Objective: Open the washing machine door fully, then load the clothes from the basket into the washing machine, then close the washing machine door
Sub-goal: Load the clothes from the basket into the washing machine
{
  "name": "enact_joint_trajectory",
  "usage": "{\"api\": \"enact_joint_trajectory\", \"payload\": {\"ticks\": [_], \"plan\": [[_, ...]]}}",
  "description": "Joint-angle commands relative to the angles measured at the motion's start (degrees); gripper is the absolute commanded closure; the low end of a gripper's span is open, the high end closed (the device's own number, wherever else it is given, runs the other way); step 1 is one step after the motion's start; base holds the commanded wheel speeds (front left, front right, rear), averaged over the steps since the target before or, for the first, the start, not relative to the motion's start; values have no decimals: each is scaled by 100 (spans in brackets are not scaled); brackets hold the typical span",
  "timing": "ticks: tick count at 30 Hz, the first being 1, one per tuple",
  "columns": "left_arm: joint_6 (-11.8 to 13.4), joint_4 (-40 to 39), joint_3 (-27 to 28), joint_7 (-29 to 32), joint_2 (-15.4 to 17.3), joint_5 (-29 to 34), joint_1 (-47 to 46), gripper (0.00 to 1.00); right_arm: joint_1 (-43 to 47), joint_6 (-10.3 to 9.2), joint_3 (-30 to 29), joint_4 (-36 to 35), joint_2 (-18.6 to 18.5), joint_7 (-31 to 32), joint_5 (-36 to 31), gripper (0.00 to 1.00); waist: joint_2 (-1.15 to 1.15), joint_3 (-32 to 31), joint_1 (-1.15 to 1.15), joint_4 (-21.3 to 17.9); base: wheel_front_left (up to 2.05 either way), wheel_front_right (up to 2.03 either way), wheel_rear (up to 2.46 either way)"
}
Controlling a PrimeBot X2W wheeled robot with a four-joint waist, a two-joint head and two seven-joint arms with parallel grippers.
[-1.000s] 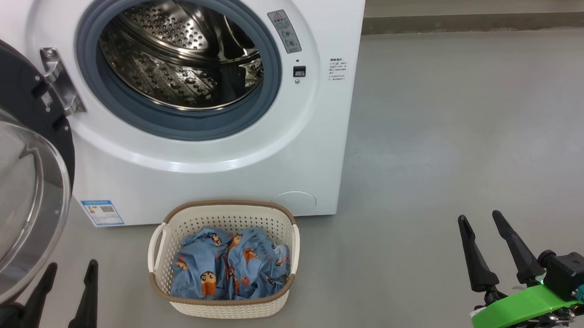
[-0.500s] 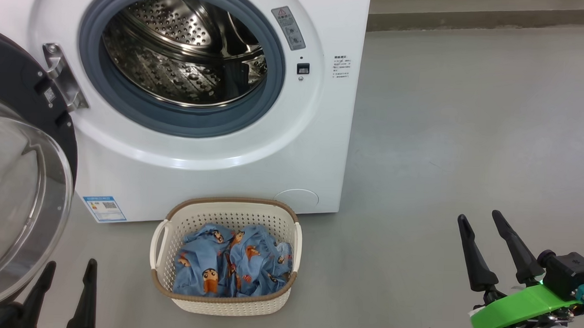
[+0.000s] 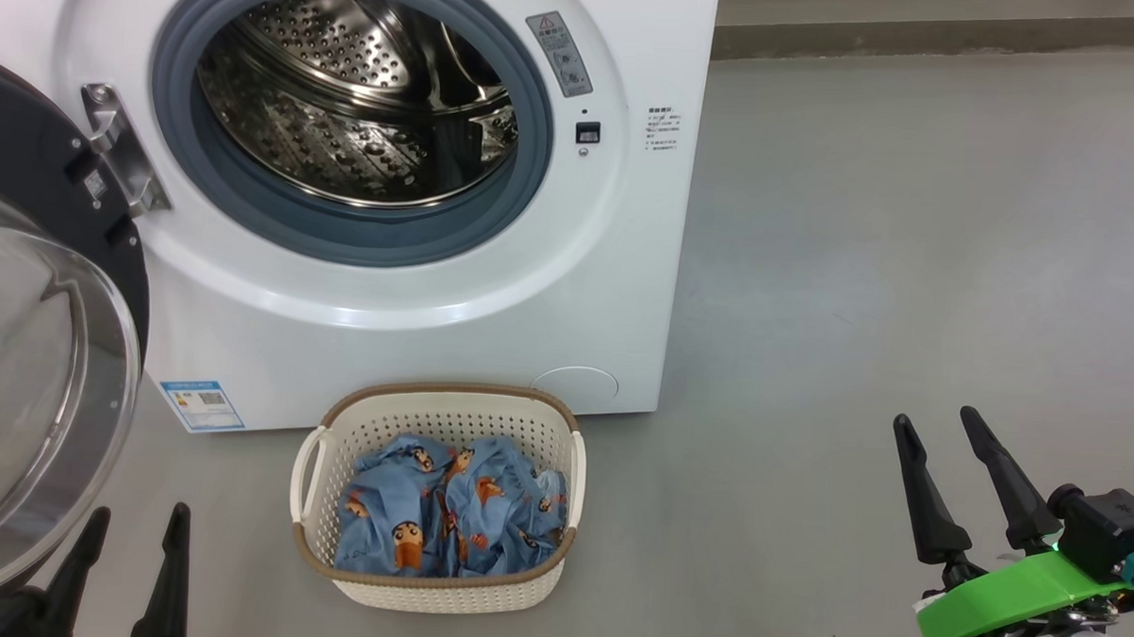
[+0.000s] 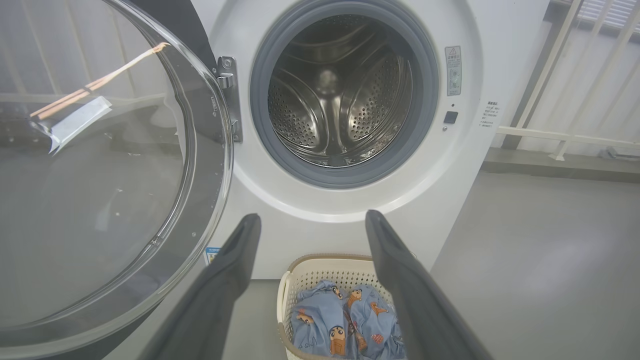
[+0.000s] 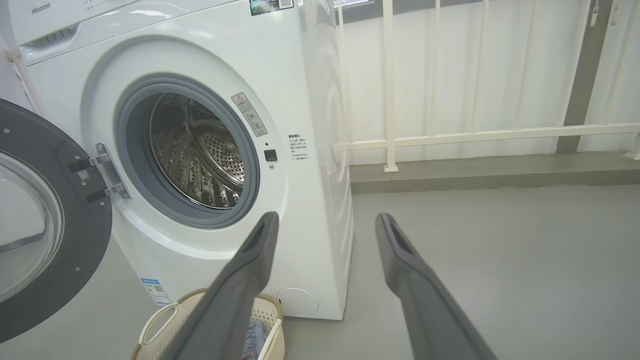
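My left gripper (image 3: 141, 511) and right gripper (image 3: 935, 416) are both spread wide, holding nothing. The clothes (image 3: 447, 517) lie in the basket (image 3: 451, 391) on the floor (image 3: 861, 272) just before the washing machine (image 3: 625, 264), ahead and to the right of the left gripper, which I judge nearer. The right gripper sits well apart.

White washer (image 3: 416, 332), drum empty, black-rimmed glass door (image 3: 38, 338) swung wide open off its left-hand hinge. Cream basket (image 3: 444, 592) sits just in front of the washer, blue cartoon-print clothes (image 3: 447, 517) bunched inside.
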Motion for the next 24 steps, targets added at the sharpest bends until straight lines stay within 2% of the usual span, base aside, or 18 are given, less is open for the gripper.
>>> {"api": "enact_joint_trajectory", "payload": {"ticks": [1, 8, 24], "plan": [[-23, -103, 247, -42, 149, 49, -197, 0, -50, 26, 76, -152, -79, -70, -49, 0, 0, -1, 0, 0, 26, -26, 0], [-37, -116, 247, -42, 141, 56, -195, 0, -40, 26, 72, -157, -79, -70, -49, 0, 0, 1, 0, 3, 81, -81, 0], [-61, -125, 263, -43, 151, 73, -209, 0, -24, 26, 54, -163, -53, -70, -76, 0, 0, 31, 0, 31, 145, -145, 0]]}}
